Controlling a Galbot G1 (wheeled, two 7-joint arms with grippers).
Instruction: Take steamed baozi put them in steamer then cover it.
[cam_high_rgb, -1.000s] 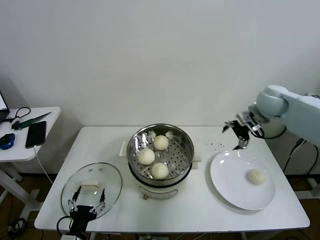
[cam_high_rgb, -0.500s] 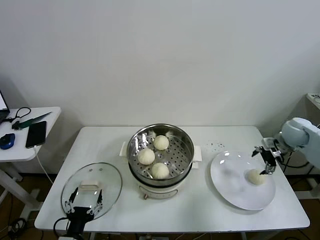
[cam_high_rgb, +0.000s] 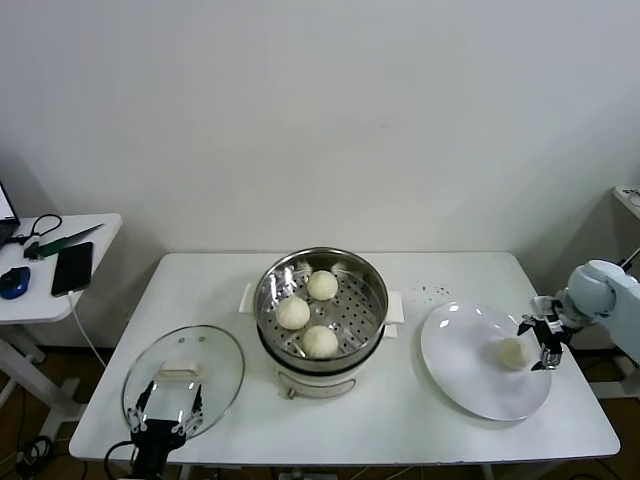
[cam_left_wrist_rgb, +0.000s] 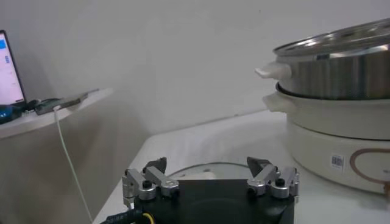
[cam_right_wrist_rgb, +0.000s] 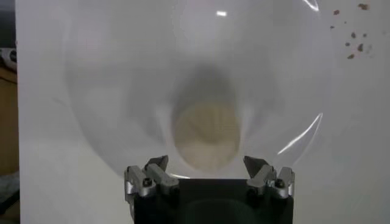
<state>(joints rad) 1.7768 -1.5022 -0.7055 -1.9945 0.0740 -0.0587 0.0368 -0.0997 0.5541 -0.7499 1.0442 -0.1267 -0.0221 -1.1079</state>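
Note:
Three steamed baozi (cam_high_rgb: 320, 342) lie on the perforated tray of the steamer (cam_high_rgb: 373, 322) at the table's middle. One more baozi (cam_high_rgb: 514, 352) (cam_right_wrist_rgb: 207, 134) rests on a white plate (cam_high_rgb: 460, 360) to the right. My right gripper (cam_high_rgb: 541, 345) (cam_right_wrist_rgb: 206, 163) stands open at the plate's right edge, right beside that bun, which lies just ahead of its fingers. The cover (cam_high_rgb: 220, 360) lies flat at the front left of the table. Over the cover's near edge my left gripper (cam_high_rgb: 165, 410) (cam_left_wrist_rgb: 206, 164) hangs open, holding nothing.
A small side table (cam_high_rgb: 60, 290) at the far left carries a phone (cam_high_rgb: 71, 267), a mouse and cables. The steamer's steel pot and white base (cam_left_wrist_rgb: 332, 115) loom near the left wrist camera. Dark crumbs (cam_high_rgb: 432, 292) dot the table behind the plate.
My right gripper has swung from behind the plate down to its right edge, beside the last baozi. The left gripper has barely shifted.

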